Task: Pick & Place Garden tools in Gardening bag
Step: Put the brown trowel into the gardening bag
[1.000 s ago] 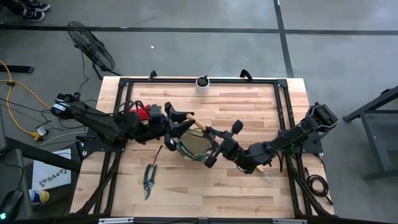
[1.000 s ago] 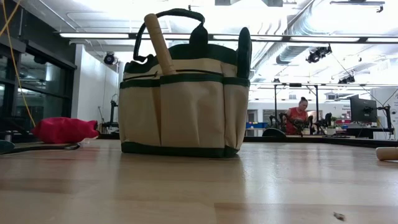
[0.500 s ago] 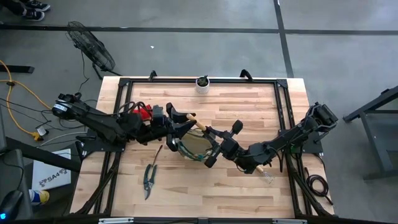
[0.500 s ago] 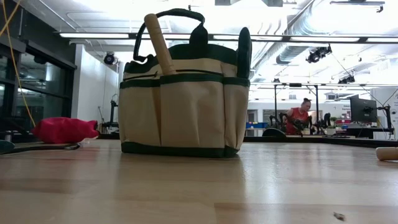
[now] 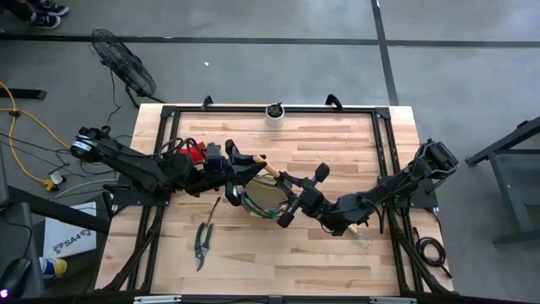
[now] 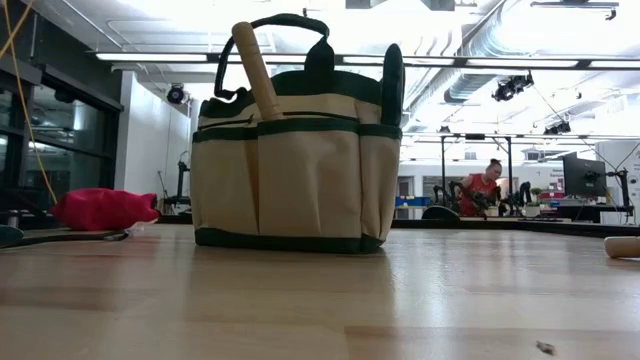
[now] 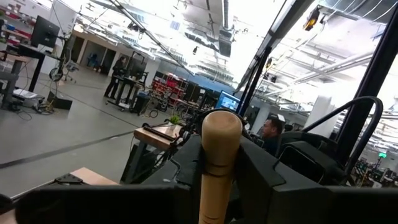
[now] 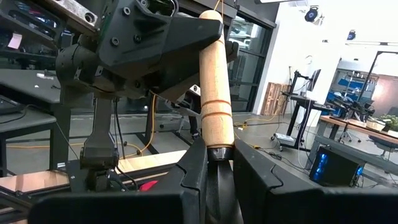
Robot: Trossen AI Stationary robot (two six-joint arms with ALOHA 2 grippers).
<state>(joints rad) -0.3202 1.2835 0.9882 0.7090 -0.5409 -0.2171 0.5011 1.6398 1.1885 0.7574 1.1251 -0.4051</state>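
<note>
The tan gardening bag (image 5: 261, 201) with dark green trim stands upright mid-table; it also shows in the low view (image 6: 290, 180). A wooden-handled tool (image 5: 268, 169) lies slanted over the bag's far rim, between my two grippers. My left gripper (image 5: 243, 165) is at its free handle end and my right gripper (image 5: 285, 187) is at its metal neck. A wooden handle (image 6: 258, 70) sticks tilted out of the bag in the low view, with no gripper showing there; I cannot tell whether it is the same tool. Pruning shears (image 5: 202, 241) lie flat near the bag's left. My left gripper (image 7: 221, 186) has the wooden handle (image 7: 221, 155) between its two fingers, coming from the table's left and lying across it. The handle's rounded end stands past the fingers. My right gripper (image 8: 217, 177) pinches the tool's dark metal neck (image 8: 217, 165), just below the wooden handle, between its two fingers. It comes level from the table's right, across the tool. The handle stands upright above the fingers.
A red item (image 5: 192, 152) lies behind my left arm; it also shows in the low view (image 6: 100, 208). A small white pot with a plant (image 5: 275, 111) stands at the far edge. Another wooden handle end (image 6: 622, 246) lies at the right.
</note>
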